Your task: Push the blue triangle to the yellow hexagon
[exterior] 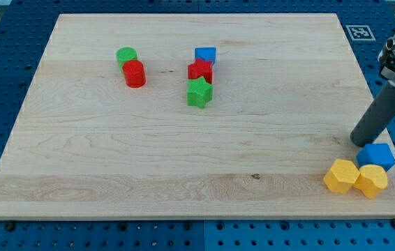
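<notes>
Wooden desk [183, 153], pale grain, on a blue pegboard. No fingers on this arm, so no state to report; only a dark rod.

My tip [360, 143] sits at the view's lower right, just above and left of the blue cube [377, 156], touching or nearly so; cannot tell which.

Blue cube lies near the desk's lower right corner. Directly below it, touching or almost touching, is a yellow heart [372, 180]; a second yellow block [341, 175], a hexagon, sits beside that on the view's left. Judgement: task looks not done yet.

Far group, well apart at the view's upper middle: blue triangle [205, 55], red block [199, 70], green star [199, 92] in a tight column. Further left, green cylinder [126, 56] touching red cylinder [134, 73].

Handling, judged: the triangle looks small, light, rigid plastic, likely to slide easily on smooth wood. It may spin if pushed off-centre; press on a flat side, middle of the face. Desk edge is near; a hard shove risks pushing the yellow blocks off.
</notes>
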Robot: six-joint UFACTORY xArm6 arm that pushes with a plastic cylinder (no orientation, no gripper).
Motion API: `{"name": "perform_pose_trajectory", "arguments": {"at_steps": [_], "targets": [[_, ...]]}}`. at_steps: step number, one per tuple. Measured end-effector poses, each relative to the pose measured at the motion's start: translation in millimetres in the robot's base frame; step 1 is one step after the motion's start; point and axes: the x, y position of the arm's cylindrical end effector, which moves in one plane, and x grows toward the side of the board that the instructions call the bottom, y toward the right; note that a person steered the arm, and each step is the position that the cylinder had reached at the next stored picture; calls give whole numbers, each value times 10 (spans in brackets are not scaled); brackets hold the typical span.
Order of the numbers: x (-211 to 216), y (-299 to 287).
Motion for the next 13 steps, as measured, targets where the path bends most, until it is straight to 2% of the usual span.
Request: {"name": "perform_pose_trajectory", "arguments": {"at_steps": [1, 2, 4, 6, 10, 11, 13], "targets": [[-395, 64], [-970, -71], [-2091, -687], [-2484, -1514], [-2525, -2740], [-2324, -2914], [-1844, -2846]]}}
